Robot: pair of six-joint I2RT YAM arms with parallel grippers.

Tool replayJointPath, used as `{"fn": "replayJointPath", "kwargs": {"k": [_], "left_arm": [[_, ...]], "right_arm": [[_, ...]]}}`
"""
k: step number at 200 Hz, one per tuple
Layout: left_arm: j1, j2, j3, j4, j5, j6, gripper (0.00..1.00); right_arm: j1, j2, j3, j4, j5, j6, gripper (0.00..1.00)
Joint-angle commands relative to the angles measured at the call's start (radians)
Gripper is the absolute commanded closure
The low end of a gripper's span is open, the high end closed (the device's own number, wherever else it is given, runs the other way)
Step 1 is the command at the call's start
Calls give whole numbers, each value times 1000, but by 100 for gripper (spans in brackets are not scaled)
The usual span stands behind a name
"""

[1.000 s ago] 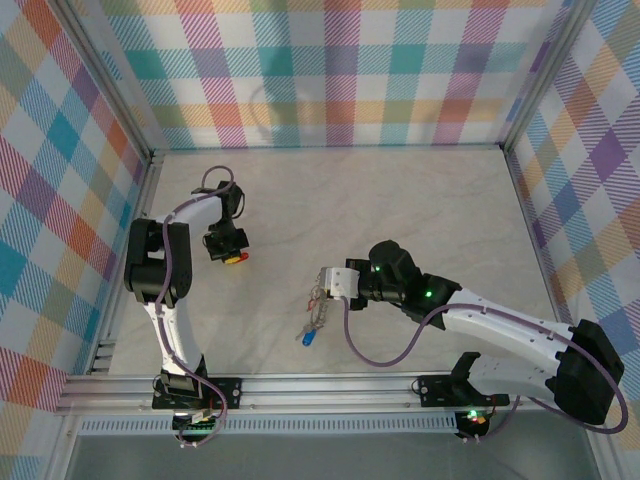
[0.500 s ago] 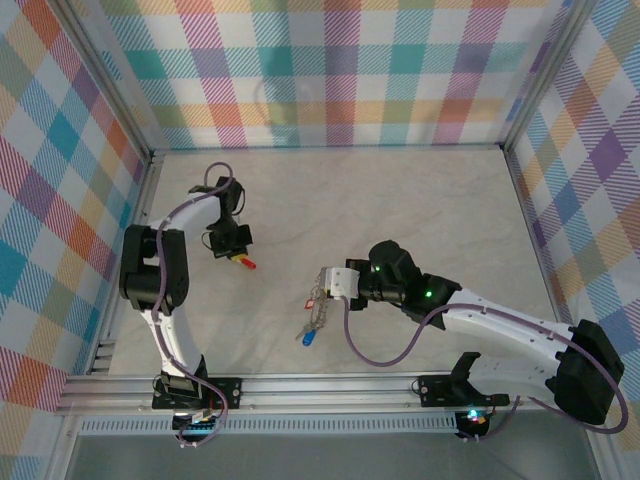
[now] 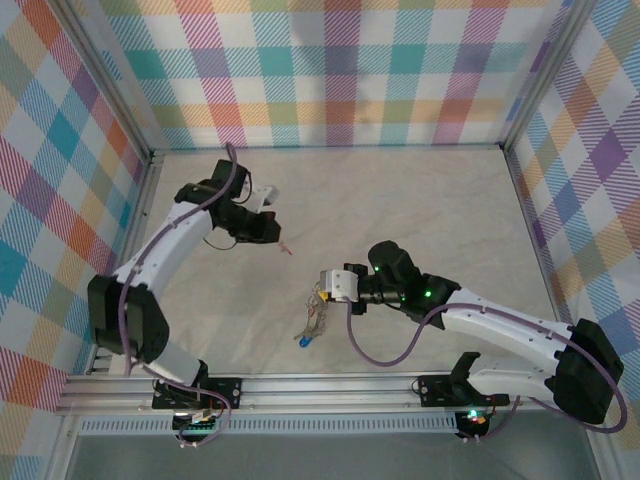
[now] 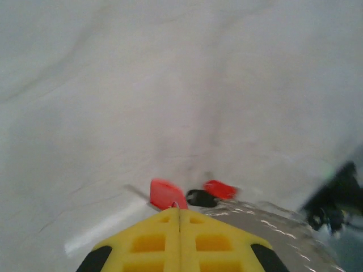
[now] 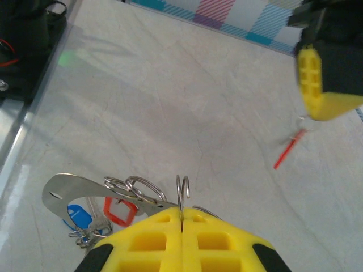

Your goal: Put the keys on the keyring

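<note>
Pale marbled worktop (image 3: 420, 200) sits between checked cloth walls (image 3: 340, 70). At the middle left, the left jaws are closed on a red key (image 3: 287, 250), which sticks out past their yellow tips. Near the centre, the right jaws are closed on the keyring (image 3: 318, 310), pinching one of its wire rings. A blue key (image 3: 303, 341) and a red-headed key (image 5: 119, 211) trail from it toward the near edge, not far from the left arm's key
</note>
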Motion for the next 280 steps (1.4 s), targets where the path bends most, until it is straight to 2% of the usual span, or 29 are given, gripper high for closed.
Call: {"fn": "replayJointPath", "kwargs": {"k": [1,34,60,81,114,149,164,188,213,239,280], "left_arm": [[-51,-128,-39,66,193,245,100],[-130,-292,-148,150,229,499,100],[-171,-368,-227,215,215,597,100],[-187,-404,-269,241,251,671,100],[-196,-430,-313,260,327,767,100],[-202,-422,-319,238,343,830,100],[-208,-415,-314,199,381,905,100],[-228,-417,-323,165,371,994,100],[-247,-444,-363,224,363,1006,100],[-265,-429,-347,196,359,1041,100],[-267,-422,-350,237,387,1016,100]], "right_arm": [[-14,-2,-1,81,-99,50,100],[-43,-17,-4,112,-168,89,100],[-56,-30,-5,110,-216,101,100],[-70,-28,3,86,-294,102,100],[-84,-20,11,69,-365,107,100],[-89,12,55,12,-415,89,100],[-93,30,69,6,-438,89,100],[-121,58,100,-11,-519,117,100],[-145,82,154,-116,-593,99,100],[-171,96,173,-144,-658,101,100],[-177,127,194,-166,-697,95,100]]}}
